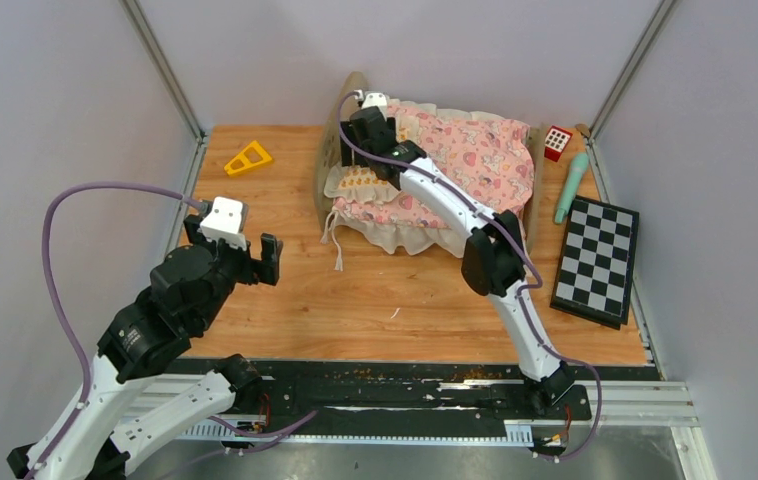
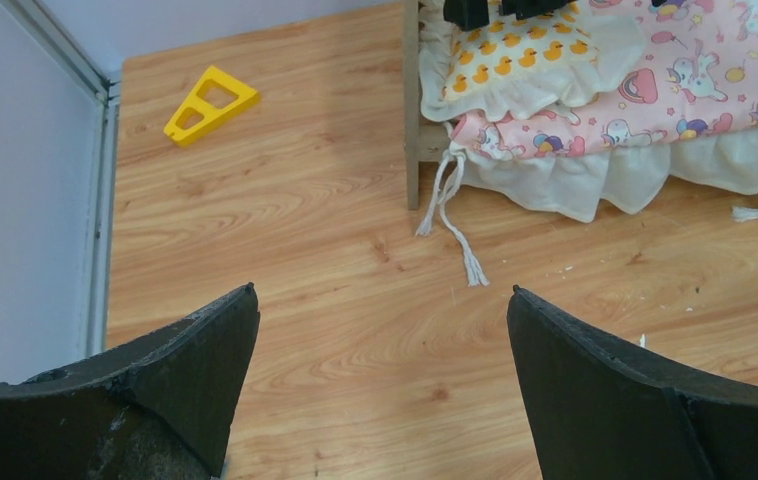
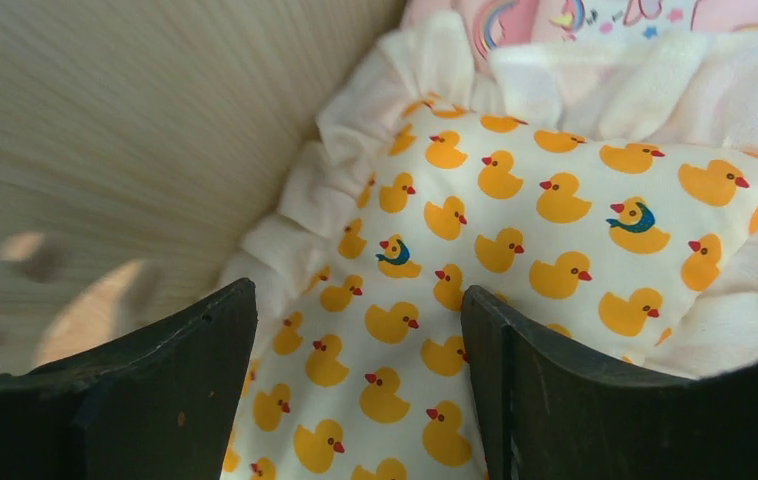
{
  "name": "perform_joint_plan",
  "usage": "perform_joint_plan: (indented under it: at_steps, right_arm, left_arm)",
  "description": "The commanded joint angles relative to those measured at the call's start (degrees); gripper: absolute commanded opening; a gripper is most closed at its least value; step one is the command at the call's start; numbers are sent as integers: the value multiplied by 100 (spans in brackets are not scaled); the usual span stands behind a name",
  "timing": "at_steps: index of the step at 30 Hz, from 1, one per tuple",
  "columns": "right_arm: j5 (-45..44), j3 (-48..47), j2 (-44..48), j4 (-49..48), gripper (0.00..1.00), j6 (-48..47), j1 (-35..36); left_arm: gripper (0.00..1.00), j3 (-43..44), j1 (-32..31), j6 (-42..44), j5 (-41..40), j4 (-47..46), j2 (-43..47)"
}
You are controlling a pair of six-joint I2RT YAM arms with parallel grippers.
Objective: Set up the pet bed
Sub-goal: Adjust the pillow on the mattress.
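The pet bed stands at the back middle of the table, with its light-wood headboard [image 1: 330, 150] on the left and the pink unicorn quilt [image 1: 475, 160] spread over it; the mattress is hidden. A duck-print frilled pillow [image 1: 360, 182] lies on the quilt against the headboard. My right gripper [image 1: 370, 135] is directly over the pillow. In the right wrist view the gripper [image 3: 358, 300] is open, its fingers straddling the pillow [image 3: 515, 220] beside the headboard [image 3: 135, 120]. My left gripper [image 1: 245, 262] is open and empty above bare table, left of the bed [image 2: 383, 300].
A yellow triangle piece [image 1: 248, 158] lies at the back left. A checkerboard [image 1: 597, 260], a teal handled tool [image 1: 571, 187] and a red-white cube [image 1: 557, 142] sit at the right. White tie strings [image 2: 450, 215] trail from the bed onto the table. Walls enclose three sides.
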State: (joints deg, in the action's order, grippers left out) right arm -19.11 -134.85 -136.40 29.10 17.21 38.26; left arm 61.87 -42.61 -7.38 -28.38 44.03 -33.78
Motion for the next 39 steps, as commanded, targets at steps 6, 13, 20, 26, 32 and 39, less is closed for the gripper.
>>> perform_joint_plan:
  at_steps: [6,13,20,26,32,39]
  right_arm:
    - [-507,347,7,439,43,-399,-80]
    - [-378,1545,939,-570,0,-195,-155]
    - [164,3229,2495,-2753,0,410,-249]
    - [751,4174,2795,-4303,0,1487,-507]
    - [1293,4292,2280,-5600,0,1596,-601]
    - [1448,3882,1467,-6291,0,1964,-614]
  left_arm:
    - [100,-41,33,-63,135,-179,12]
    - [100,-38,33,-40,113,-152,31]
    - [100,-75,33,-36,113,-185,12]
    - [100,-95,33,-53,107,-202,21]
    - [100,-143,33,-19,81,-222,5]
    - [100,-201,31,17,63,-239,-32]
